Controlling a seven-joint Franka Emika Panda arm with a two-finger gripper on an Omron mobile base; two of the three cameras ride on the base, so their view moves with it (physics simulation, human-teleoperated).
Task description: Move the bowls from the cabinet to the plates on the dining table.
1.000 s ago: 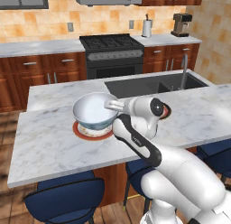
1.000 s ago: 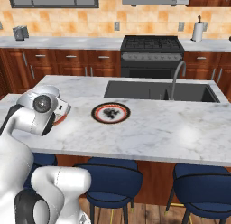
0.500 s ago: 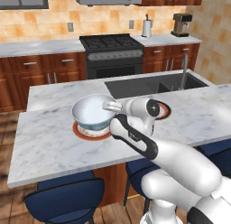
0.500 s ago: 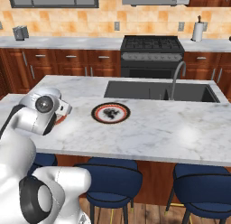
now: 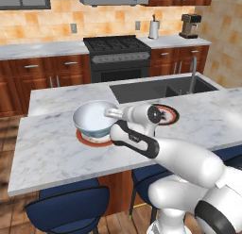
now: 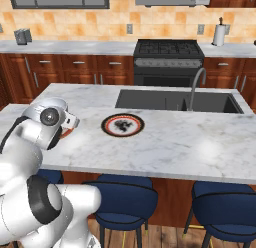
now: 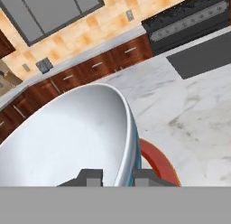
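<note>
Change vs. earlier frames: small but visible. My arm and the grey-white bowl have shifted left and a little down from one sec ago.

Gripper: clamped on the bowl rim, one finger inside the wall, one outside, jaws narrow, wall pinched between them. Hold is on the rim section nearest me.

Bowl location: directly ahead of gripper, held just above the near plate, whose red-brown rim peeks out just to the outer-finger side. In left base view the bowl looks centred and level above the plate; contact underneath not visible. Plate rests on the marble tabletop. Second plate lies further along the tabletop, well apart from gripper, nothing on it.

Handling assessment (judgement): glossy glazed surface, so prob. slippery under a pinch; rigid, ceramic-looking, likely breakable if dropped or knocked. Deep and wide, so a one-sided rim hold lets it tip. Rim pinch is the only workable hold; the body is too wide.

Status: bowl no. 1 not yet placed; release not yet done. Second bowl outstanding.
</note>
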